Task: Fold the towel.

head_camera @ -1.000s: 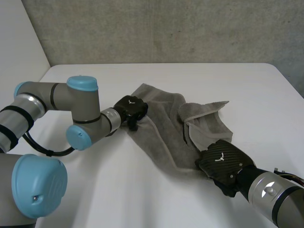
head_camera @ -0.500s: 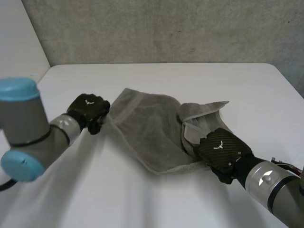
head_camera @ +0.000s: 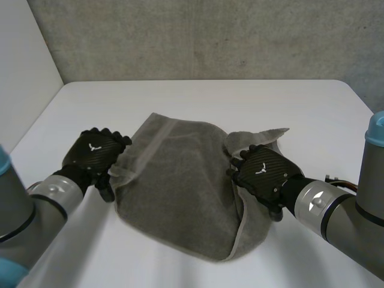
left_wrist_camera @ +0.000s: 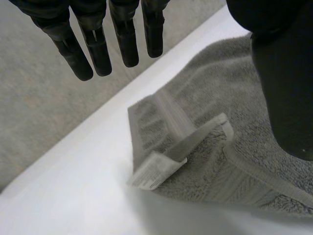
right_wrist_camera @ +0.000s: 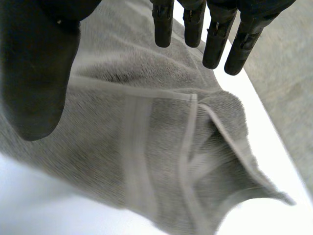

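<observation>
A grey towel (head_camera: 180,186) lies rumpled on the white table (head_camera: 240,102), its near part spread wide and a bunched fold at its far right. My left hand (head_camera: 93,153) hovers at the towel's left edge. In the left wrist view its fingers (left_wrist_camera: 98,44) are straight and apart from the thumb, above a towel corner (left_wrist_camera: 171,152) turned over with a label. My right hand (head_camera: 264,171) hovers above the towel's right part beside the bunched fold. In the right wrist view its fingers (right_wrist_camera: 215,39) are straight, hovering over the striped hem (right_wrist_camera: 142,142). Neither hand holds cloth.
A grey concrete wall (head_camera: 210,36) stands behind the table. The table's left edge (head_camera: 36,120) runs close to my left arm. Bare white table lies beyond the towel and at the far right.
Both hands, closed on the towel's edges before, have opened and let go. The left hand drew the towel's left edge leftward and nearer, spreading the cloth wider.
</observation>
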`<action>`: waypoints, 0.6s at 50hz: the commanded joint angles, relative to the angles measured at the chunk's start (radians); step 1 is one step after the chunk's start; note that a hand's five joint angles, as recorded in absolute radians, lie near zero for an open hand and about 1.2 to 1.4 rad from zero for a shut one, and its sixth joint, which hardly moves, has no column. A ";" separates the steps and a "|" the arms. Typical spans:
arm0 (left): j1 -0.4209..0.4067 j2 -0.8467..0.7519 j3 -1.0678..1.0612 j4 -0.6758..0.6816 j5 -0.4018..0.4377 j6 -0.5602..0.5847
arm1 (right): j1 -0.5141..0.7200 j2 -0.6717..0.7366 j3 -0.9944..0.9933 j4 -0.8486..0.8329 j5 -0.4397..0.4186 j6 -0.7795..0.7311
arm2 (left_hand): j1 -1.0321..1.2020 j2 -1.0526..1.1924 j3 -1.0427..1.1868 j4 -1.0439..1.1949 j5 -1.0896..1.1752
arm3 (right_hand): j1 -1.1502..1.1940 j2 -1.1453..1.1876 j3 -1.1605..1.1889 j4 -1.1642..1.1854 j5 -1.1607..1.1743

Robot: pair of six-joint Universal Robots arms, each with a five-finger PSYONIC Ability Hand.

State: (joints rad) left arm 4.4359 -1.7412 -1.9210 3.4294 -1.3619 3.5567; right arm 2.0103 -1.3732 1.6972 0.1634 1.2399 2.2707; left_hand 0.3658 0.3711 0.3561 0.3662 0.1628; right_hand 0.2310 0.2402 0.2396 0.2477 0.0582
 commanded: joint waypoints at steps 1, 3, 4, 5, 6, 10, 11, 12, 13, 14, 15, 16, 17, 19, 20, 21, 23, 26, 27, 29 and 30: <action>-0.004 0.143 -0.136 0.076 0.041 -0.001 | 0.011 0.023 -0.019 -0.016 0.001 -0.301 | -0.058 -0.064 -0.049 -0.059 -0.030 | -0.056 -0.066 -0.065 -0.073 -0.058; -0.009 0.157 -0.162 0.082 0.066 0.001 | 0.016 0.055 -0.040 -0.025 -0.003 -0.303 | -0.055 -0.061 -0.046 -0.056 -0.027 | -0.056 -0.066 -0.065 -0.073 -0.058; -0.010 0.167 -0.186 0.083 0.090 0.001 | 0.015 0.087 -0.071 -0.030 -0.010 -0.301 | -0.055 -0.061 -0.046 -0.056 -0.027 | -0.056 -0.066 -0.065 -0.073 -0.058; -0.010 0.167 -0.187 0.083 0.090 0.001 | 0.015 0.088 -0.071 -0.030 -0.010 -0.301 | -0.055 -0.061 -0.046 -0.056 -0.027 | -0.056 -0.066 -0.065 -0.073 -0.058; -0.010 0.170 -0.208 0.083 0.110 0.001 | 0.015 0.112 -0.097 -0.030 -0.013 -0.303 | -0.055 -0.061 -0.046 -0.056 -0.027 | -0.056 -0.066 -0.065 -0.073 -0.058; -0.020 0.144 -0.248 0.085 0.130 0.005 | 0.016 0.210 -0.164 -0.033 -0.016 -0.319 | -0.047 -0.052 -0.037 -0.047 -0.018 | 0.000 -0.009 -0.009 -0.017 -0.002; -0.020 0.144 -0.248 0.085 0.130 0.005 | 0.016 0.210 -0.165 -0.033 -0.016 -0.319 | -0.047 -0.052 -0.037 -0.047 -0.018 | 0.001 -0.008 -0.008 -0.016 -0.001; -0.027 0.120 -0.250 0.085 0.130 0.008 | 0.019 0.245 -0.200 -0.031 -0.002 -0.321 | -0.041 -0.046 -0.031 -0.041 -0.012 | 0.082 0.073 0.074 0.065 0.080; -0.035 0.092 -0.248 0.087 0.129 0.010 | 0.024 0.282 -0.233 -0.022 0.006 -0.320 | -0.038 -0.043 -0.028 -0.038 -0.009 | 0.150 0.141 0.141 0.133 0.148; -0.035 0.092 -0.248 0.087 0.129 0.010 | 0.024 0.283 -0.234 -0.022 0.006 -0.319 | -0.038 -0.043 -0.028 -0.038 -0.009 | 0.151 0.141 0.142 0.134 0.149; -0.038 0.066 -0.242 0.087 0.129 0.010 | 0.024 0.314 -0.263 -0.018 0.007 -0.321 | -0.035 -0.040 -0.025 -0.035 -0.006 | 0.278 0.269 0.270 0.262 0.277; -0.038 0.066 -0.242 0.087 0.129 0.010 | 0.024 0.315 -0.263 -0.018 0.007 -0.321 | -0.035 -0.040 -0.025 -0.035 -0.006 | 0.280 0.270 0.271 0.263 0.278; -0.041 0.048 -0.236 0.087 0.130 0.008 | 0.024 0.344 -0.287 -0.013 0.012 -0.320 | -0.035 -0.040 -0.025 -0.035 -0.006 | 0.422 0.413 0.413 0.405 0.420; -0.043 0.035 -0.230 0.087 0.130 0.008 | 0.024 0.365 -0.314 -0.010 0.020 -0.319 | -0.035 -0.040 -0.025 -0.035 -0.006 | 0.547 0.538 0.538 0.530 0.545; -0.046 0.023 -0.221 0.088 0.129 0.010 | 0.018 0.381 -0.336 -0.010 0.032 -0.315 | -0.035 -0.040 -0.025 -0.035 -0.006 | 0.678 0.668 0.669 0.661 0.676; -0.046 0.005 -0.210 0.088 0.129 0.010 | 0.015 0.393 -0.356 -0.012 0.045 -0.310 | -0.032 -0.037 -0.022 -0.032 -0.004 | 0.807 0.798 0.798 0.790 0.805; -0.049 -0.013 -0.196 0.087 0.129 0.010 | 0.012 0.401 -0.370 -0.013 0.061 -0.303 | -0.029 -0.034 -0.019 -0.029 -0.001 | 0.919 0.909 0.910 0.902 0.917; -0.056 -0.044 -0.165 0.088 0.129 0.010 | 0.004 0.407 -0.393 -0.022 0.091 -0.272 | -0.026 -0.031 -0.016 -0.026 0.002 | 1.066 1.057 1.057 1.049 1.064; -0.056 -0.044 -0.165 0.088 0.129 0.010 | 0.004 0.407 -0.393 -0.022 0.092 -0.272 | -0.026 -0.031 -0.016 -0.026 0.002 | 1.066 1.057 1.058 1.050 1.065; -0.058 -0.082 -0.139 0.088 0.127 0.010 | -0.010 0.405 -0.412 -0.036 0.107 -0.190 | -0.026 -0.031 -0.016 -0.026 0.002 | 1.165 1.156 1.157 1.149 1.163; -0.058 -0.083 -0.139 0.088 0.127 0.010 | -0.010 0.405 -0.412 -0.036 0.107 -0.189 | -0.026 -0.031 -0.016 -0.026 0.002 | 1.165 1.156 1.157 1.149 1.163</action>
State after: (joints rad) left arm 4.3831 -1.7730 -2.1026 3.5169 -1.2333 3.5666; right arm 2.0172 -0.9647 1.3101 0.1445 1.3176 1.9925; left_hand 0.3606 0.3604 0.3515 0.3627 0.1562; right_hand 1.3238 1.3121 1.3078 1.3096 1.1531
